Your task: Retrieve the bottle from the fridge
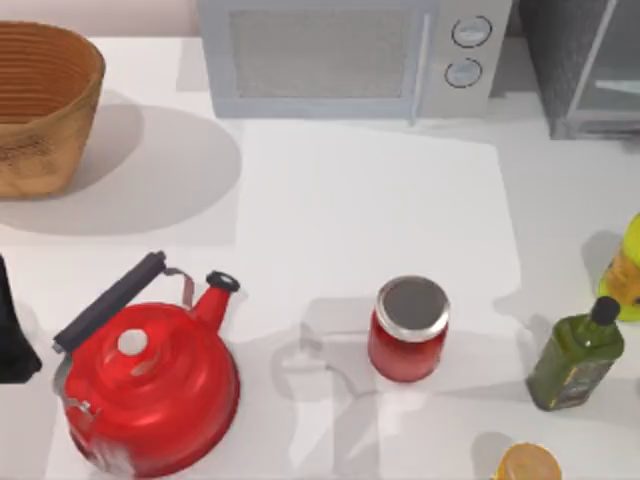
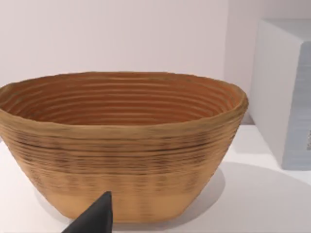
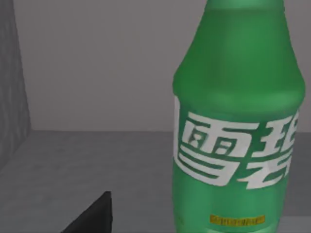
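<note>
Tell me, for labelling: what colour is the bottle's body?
Green bottle, white lettering; right wrist view.

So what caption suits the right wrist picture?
Green bottle standing upright on the grey fridge floor.

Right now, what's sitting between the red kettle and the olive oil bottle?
In the top view, a red jar with a silver lid stands between the red kettle and the olive oil bottle.

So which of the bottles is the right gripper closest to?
The bright green bottle with white lettering, standing inside the grey fridge close before the right wrist camera. The olive bottle with the black cap stands out on the table.
</note>
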